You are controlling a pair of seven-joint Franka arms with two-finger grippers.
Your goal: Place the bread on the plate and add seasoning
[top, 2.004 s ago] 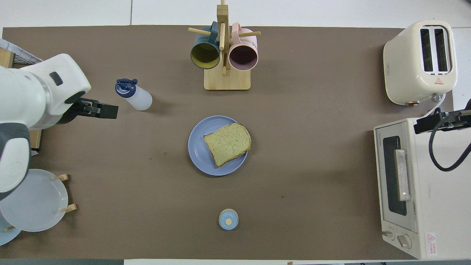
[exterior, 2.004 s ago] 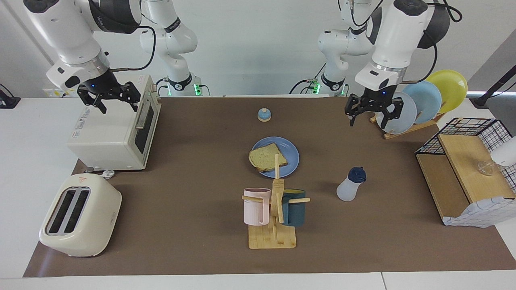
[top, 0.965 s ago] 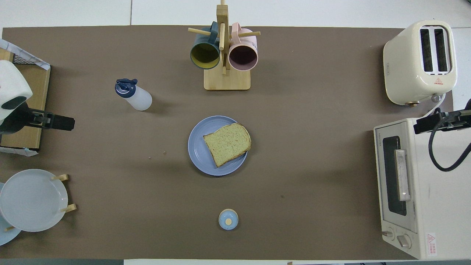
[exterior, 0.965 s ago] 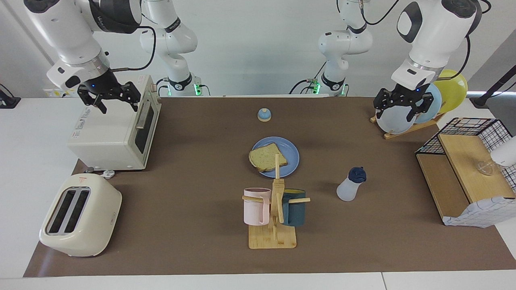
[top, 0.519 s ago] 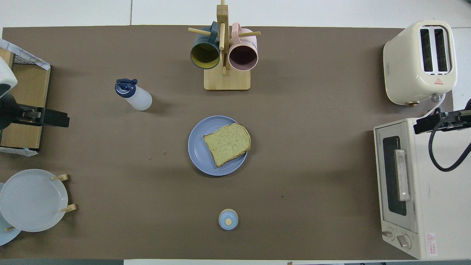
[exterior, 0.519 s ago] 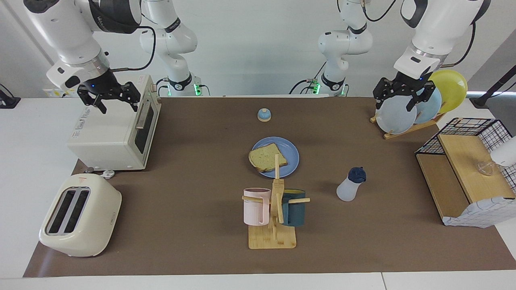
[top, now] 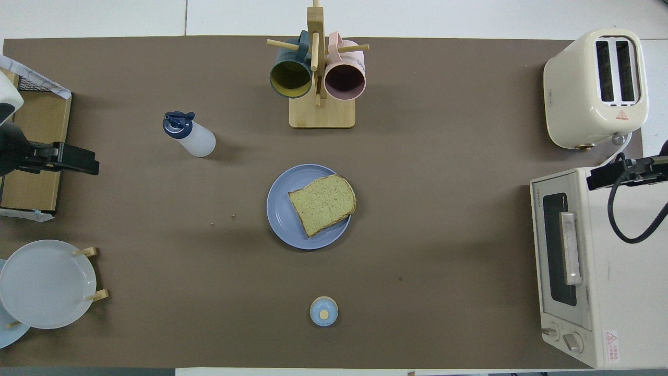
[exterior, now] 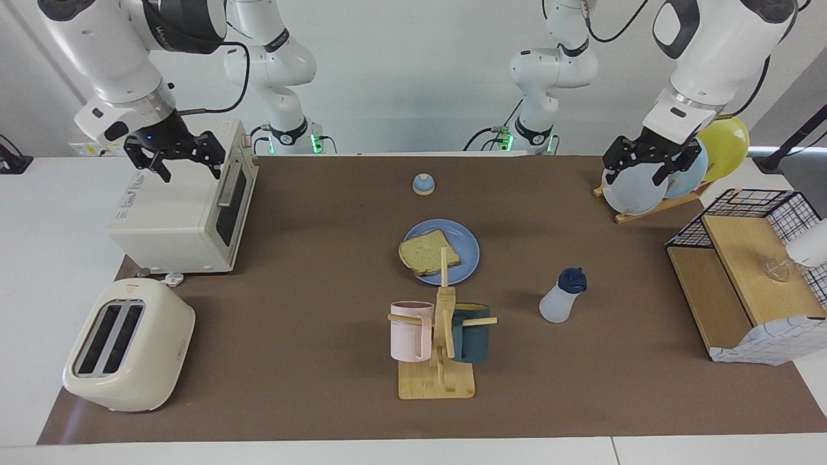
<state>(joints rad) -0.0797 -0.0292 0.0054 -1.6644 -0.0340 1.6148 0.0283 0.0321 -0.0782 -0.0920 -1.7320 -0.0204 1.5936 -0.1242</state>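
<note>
So the bread (top: 322, 204) sits on the blue plate (top: 284, 209) mid-table, hanging a bit over the rim toward my right arm's end. Seasoning bottle (exterior: 562, 296) stands upright near the left arm's end, well apart from the plate. My left gripper (exterior: 650, 160) is up near the wooden crate, fingers spread, holding nothing; my right gripper (exterior: 174, 155) waits over the toaster oven (exterior: 184, 208), also wide and empty. Overhead only catches the gripper tips; the facing view shows both fully, but there the mug tree (exterior: 441, 336) partly covers the plate. A small blue dome (top: 323, 311) and a toaster (top: 597, 87) are around too
</note>
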